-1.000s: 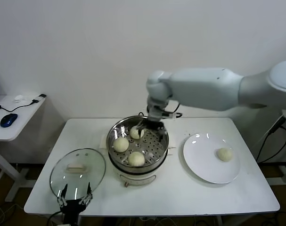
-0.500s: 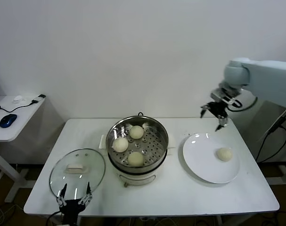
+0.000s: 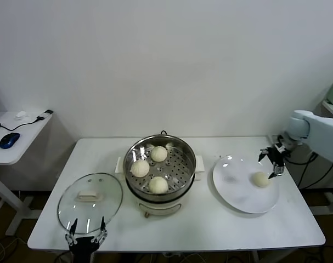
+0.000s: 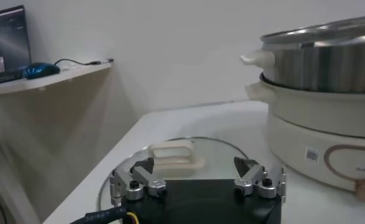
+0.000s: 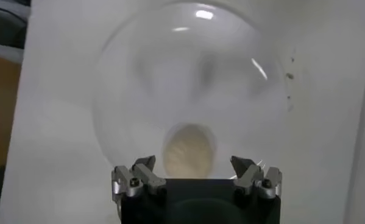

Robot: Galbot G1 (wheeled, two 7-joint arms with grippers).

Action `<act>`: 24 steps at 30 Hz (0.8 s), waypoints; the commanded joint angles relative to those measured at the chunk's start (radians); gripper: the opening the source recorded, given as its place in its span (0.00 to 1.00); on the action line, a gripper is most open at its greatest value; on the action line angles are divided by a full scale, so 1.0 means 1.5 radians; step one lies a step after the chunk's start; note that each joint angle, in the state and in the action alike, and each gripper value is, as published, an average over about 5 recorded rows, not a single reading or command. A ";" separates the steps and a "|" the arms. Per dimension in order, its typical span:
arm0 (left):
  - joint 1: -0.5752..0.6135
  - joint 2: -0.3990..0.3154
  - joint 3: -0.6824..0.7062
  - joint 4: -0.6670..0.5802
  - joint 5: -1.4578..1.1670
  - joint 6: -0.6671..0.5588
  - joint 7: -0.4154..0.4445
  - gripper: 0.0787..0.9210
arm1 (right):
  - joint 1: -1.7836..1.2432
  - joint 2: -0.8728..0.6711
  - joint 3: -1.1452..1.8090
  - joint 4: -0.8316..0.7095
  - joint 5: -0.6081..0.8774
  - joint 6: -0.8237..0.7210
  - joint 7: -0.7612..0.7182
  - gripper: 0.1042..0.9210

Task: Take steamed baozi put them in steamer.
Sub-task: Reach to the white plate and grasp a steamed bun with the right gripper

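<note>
smooth dome-shaped baozi (image 3: 260, 179) on flat round plate (image 3: 235, 192).

Three baozi (image 3: 150, 168) sit in the steamer (image 3: 161, 167), well to the left of the right gripper's fingers (image 3: 272, 159). The fourth baozi (image 3: 260, 179) lies on the plate (image 3: 235, 189), just below those fingers. The glass lid (image 3: 90, 201) rests on the table (image 3: 210, 227) just beyond the left gripper's fingers (image 3: 73, 233), left of the steamer.
</note>
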 commanded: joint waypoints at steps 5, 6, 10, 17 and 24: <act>0.002 0.000 -0.002 0.003 0.002 0.000 0.000 0.88 | -0.171 0.058 0.156 -0.149 -0.068 -0.022 0.023 0.88; 0.001 0.000 -0.003 0.004 0.001 0.000 0.000 0.88 | -0.173 0.061 0.161 -0.154 -0.070 -0.021 0.025 0.88; -0.001 0.000 -0.002 0.005 0.001 0.000 0.000 0.88 | -0.176 0.068 0.169 -0.159 -0.076 -0.022 0.026 0.88; -0.001 -0.002 0.001 0.009 0.000 -0.002 -0.001 0.88 | -0.175 0.069 0.173 -0.157 -0.085 -0.022 0.035 0.87; -0.008 0.000 0.001 0.013 -0.003 -0.003 -0.002 0.88 | -0.145 0.058 0.155 -0.111 -0.069 -0.030 0.032 0.73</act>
